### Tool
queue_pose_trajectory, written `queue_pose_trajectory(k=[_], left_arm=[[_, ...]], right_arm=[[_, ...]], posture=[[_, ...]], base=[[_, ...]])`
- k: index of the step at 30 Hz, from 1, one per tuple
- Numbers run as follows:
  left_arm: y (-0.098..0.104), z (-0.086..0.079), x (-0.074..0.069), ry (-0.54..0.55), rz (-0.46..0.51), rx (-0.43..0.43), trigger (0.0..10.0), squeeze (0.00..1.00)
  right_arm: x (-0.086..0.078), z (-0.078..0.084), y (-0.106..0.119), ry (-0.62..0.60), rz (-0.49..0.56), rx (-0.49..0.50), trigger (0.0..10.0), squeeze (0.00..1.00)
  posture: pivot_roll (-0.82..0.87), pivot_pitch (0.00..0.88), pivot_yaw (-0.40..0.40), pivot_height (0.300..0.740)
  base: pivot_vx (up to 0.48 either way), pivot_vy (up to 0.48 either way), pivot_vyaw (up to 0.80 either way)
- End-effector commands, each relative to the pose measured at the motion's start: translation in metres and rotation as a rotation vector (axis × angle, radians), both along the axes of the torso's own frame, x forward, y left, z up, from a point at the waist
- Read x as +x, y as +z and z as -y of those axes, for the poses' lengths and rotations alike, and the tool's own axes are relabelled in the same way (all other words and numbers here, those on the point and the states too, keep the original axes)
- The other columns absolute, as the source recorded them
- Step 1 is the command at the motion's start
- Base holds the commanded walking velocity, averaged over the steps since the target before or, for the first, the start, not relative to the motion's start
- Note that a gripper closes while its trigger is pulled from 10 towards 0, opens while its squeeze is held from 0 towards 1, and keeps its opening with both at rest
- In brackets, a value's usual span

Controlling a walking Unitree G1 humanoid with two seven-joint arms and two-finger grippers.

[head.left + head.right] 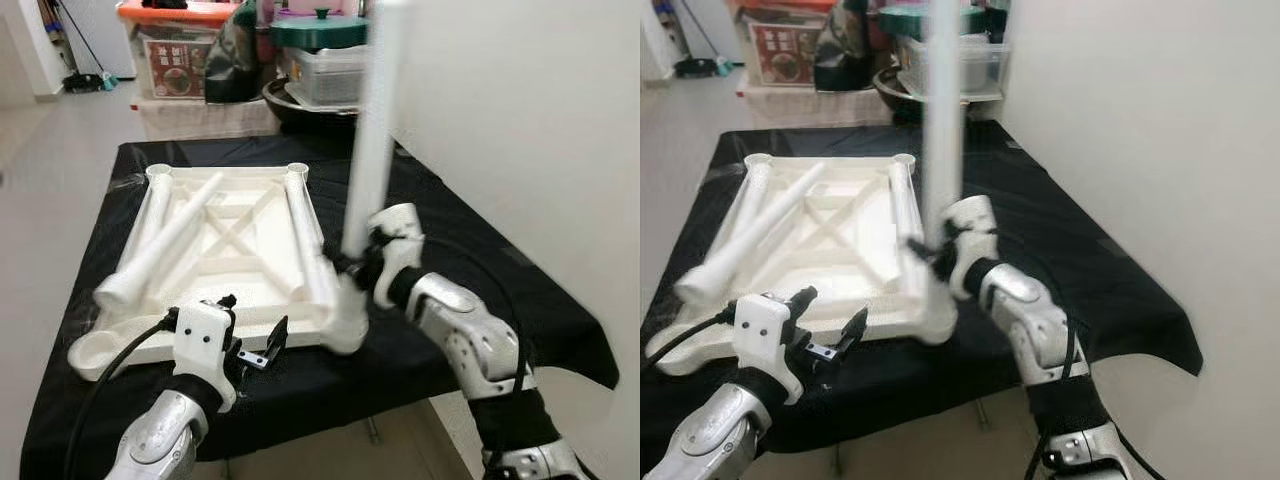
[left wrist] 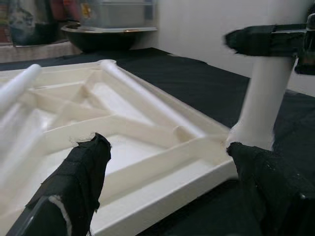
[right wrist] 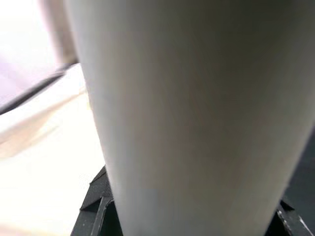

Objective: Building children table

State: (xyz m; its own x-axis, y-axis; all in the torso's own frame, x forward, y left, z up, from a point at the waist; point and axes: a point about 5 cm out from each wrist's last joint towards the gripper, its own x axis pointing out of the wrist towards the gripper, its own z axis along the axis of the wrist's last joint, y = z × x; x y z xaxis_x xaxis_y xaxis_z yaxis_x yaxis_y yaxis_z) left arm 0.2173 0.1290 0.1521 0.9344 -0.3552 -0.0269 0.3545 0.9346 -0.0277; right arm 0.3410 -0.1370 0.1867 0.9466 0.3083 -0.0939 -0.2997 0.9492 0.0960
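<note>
A white children's table top (image 1: 120, 350) lies upside down on the black-covered table (image 1: 470, 250). One white leg (image 1: 372, 140) stands upright in its near right corner socket, and my right gripper (image 1: 358, 262) is shut on it low down; that leg (image 3: 197, 108) is pale and close in the right wrist view. A loose leg (image 1: 165, 245) lies slanted across the top, and two more lie along its left and right sides. My left gripper (image 1: 255, 318) is open just in front of the near rim, holding nothing; the upright leg (image 2: 266, 93) shows beyond its fingers (image 2: 83, 167).
Storage boxes and a green-lidded pot (image 1: 320, 30) are stacked behind the table. A white wall (image 1: 520, 120) runs close along the right side. The black cloth's front edge (image 1: 300, 400) is just before me, with open floor (image 1: 50, 150) at the left.
</note>
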Motion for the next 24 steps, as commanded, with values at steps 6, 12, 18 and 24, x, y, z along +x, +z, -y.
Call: queue_pose_trajectory(k=[6,12,18,24], left_arm=[[-0.004,0.002,-0.001,-0.011,-0.032,-0.013,10.0,0.00],[-0.005,0.001,0.000,-0.018,-0.038,-0.010,10.0,0.00],[-0.005,0.002,0.002,-0.021,-0.039,-0.019,10.0,0.00],[-0.005,0.003,0.003,-0.023,-0.039,-0.025,10.0,0.00]], right_arm=[[-0.017,0.017,-0.020,-0.359,-0.092,-0.028,0.0,0.00],[-0.030,-0.031,-0.004,-0.210,-0.010,0.014,10.0,0.14],[-0.027,-0.032,0.013,-0.042,0.054,0.085,10.0,1.00],[-0.052,-0.034,0.031,0.496,0.196,0.038,10.0,0.00]], posture=[[0.17,0.000,-0.080,0.740],[0.17,0.000,-0.072,0.740],[0.16,0.000,-0.072,0.740],[0.16,0.000,-0.077,0.740]], base=[[0.000,0.000,0.00],[0.000,0.000,0.00],[0.000,0.000,0.00],[0.000,0.000,0.00]])
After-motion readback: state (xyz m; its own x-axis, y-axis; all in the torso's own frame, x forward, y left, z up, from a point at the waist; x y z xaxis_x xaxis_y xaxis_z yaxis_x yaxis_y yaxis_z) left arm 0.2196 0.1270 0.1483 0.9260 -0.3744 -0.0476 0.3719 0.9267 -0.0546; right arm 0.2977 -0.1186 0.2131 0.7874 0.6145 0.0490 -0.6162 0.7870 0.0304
